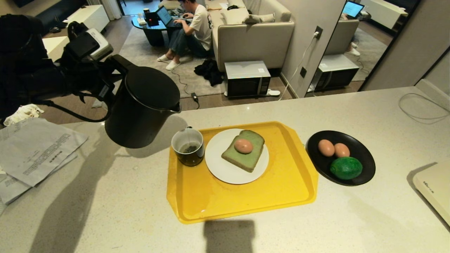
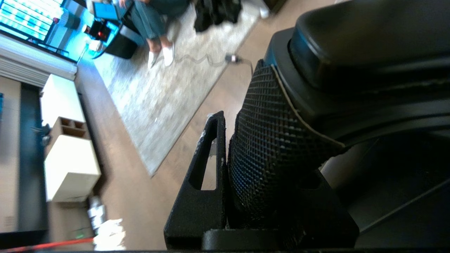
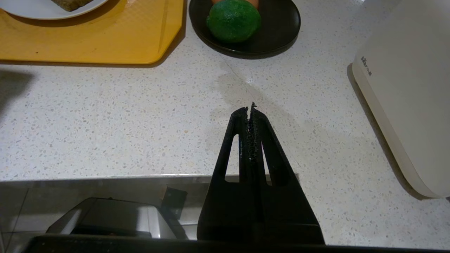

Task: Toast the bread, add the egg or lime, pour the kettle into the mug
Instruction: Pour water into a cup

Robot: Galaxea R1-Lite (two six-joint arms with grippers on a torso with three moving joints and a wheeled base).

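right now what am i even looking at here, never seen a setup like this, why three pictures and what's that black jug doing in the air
It is a two-armed robot at a kitchen counter, seen through three cameras at one moment. The wide picture comes from its head, looking down. The other two come from cameras on its wrists, just behind each pincer.

The left pincer grips the handle of the black kettle, holding it tilted above the counter with its spout near the mug. The right pincer is shut on nothing, parked over the counter's near edge.

On the yellow tray stand the mug and a white plate with green bread, one egg on top. Beside the tray, a black dish holds two more eggs and a lime. A person sits on the floor beyond.
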